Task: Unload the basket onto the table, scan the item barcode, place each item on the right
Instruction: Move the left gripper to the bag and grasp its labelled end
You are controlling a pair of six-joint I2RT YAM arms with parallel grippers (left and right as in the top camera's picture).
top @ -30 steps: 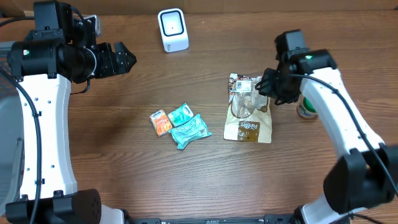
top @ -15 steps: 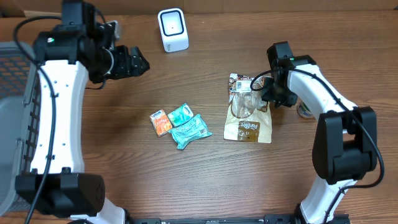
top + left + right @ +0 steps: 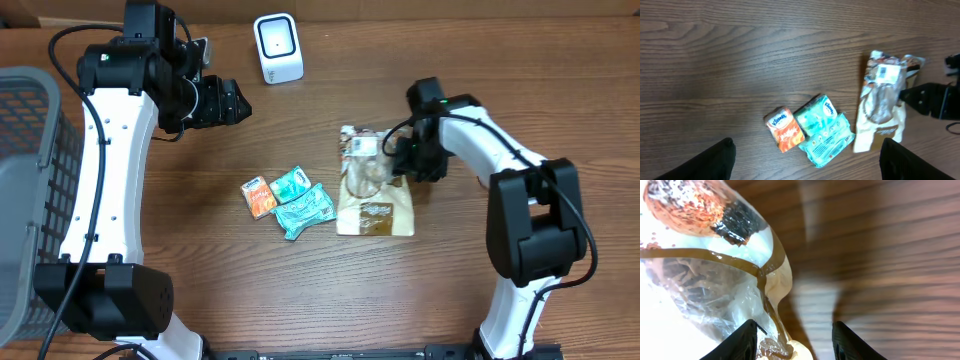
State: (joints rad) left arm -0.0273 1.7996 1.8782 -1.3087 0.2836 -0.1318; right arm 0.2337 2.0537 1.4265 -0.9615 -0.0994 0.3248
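Pinching snack bag edge: right end effector.

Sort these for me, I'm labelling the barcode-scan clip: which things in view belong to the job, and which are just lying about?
Job: snack bag; white scanner; right gripper, on the bag's edge.

Lying about: three tissue packs; grey basket.

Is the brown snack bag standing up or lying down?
Lying down. From overhead most of the front of the snack bag shows, spread flat on the wooden table.
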